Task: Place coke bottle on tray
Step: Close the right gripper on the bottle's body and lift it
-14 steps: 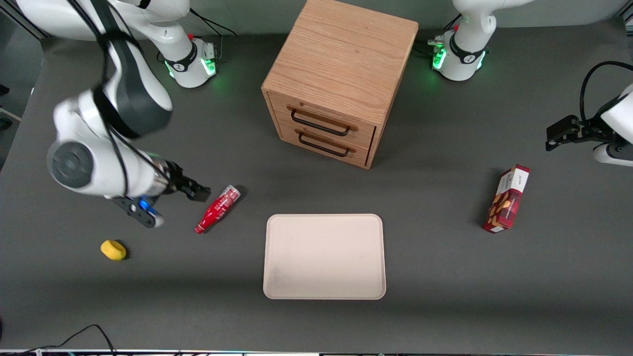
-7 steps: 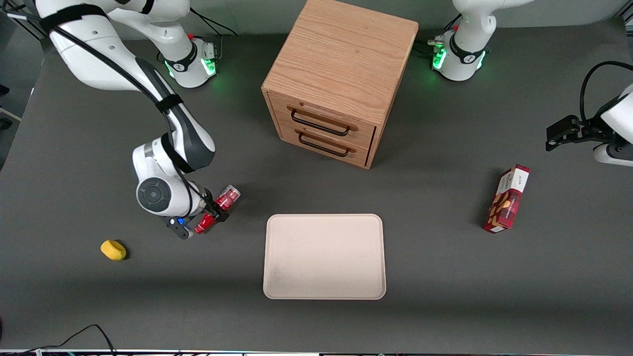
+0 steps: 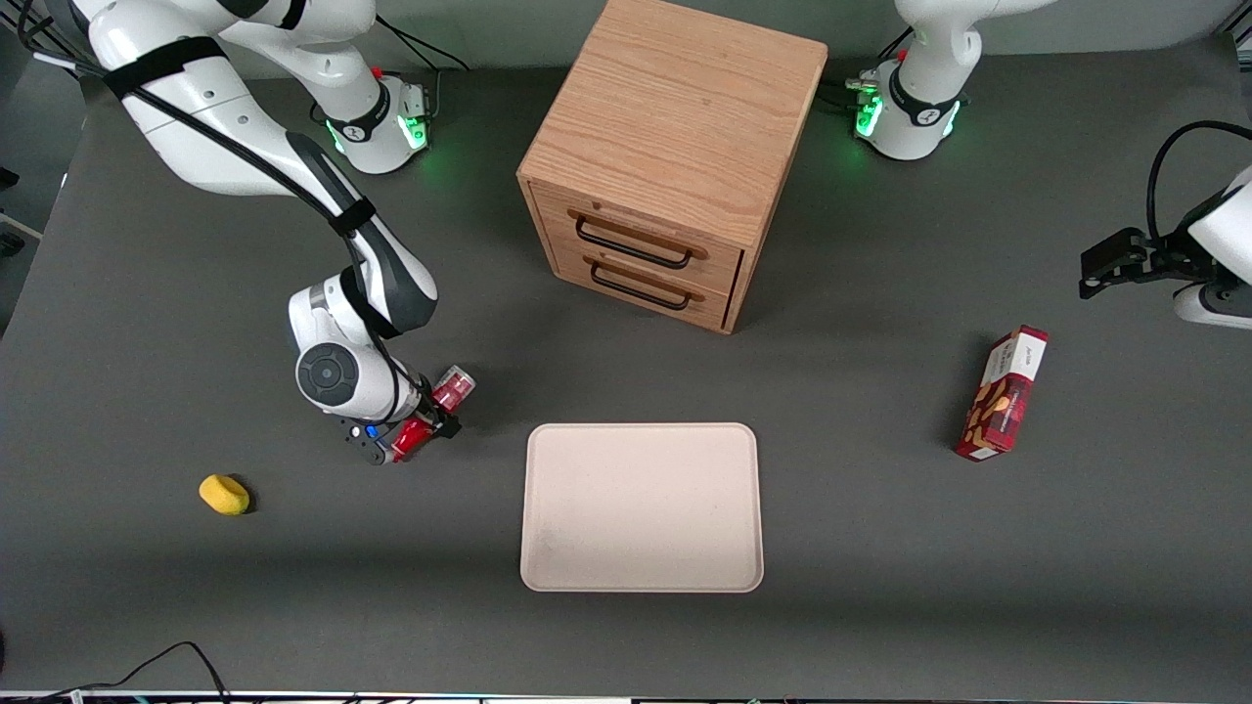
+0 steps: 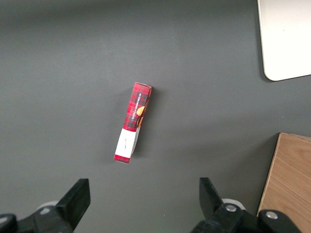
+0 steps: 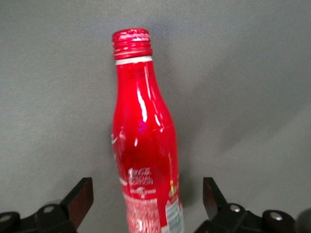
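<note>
The coke bottle (image 5: 146,145) lies on its side on the dark grey table (image 3: 880,548), just off the tray (image 3: 642,506) toward the working arm's end and slightly farther from the front camera than the tray's nearest corner. The gripper (image 3: 421,422) is down over the bottle's middle, its two fingers (image 5: 80,199) spread wide with one on each side of the red body and gaps visible between fingers and bottle, so nothing is pinched. The bottle's silvery base pokes out toward the wooden cabinet (image 3: 665,166), which stands farther from the camera than the tray. A small yellow object (image 3: 224,494) lies toward the working arm's end from the tray, and a red snack box (image 3: 1003,393) lies toward the parked arm's end.
</note>
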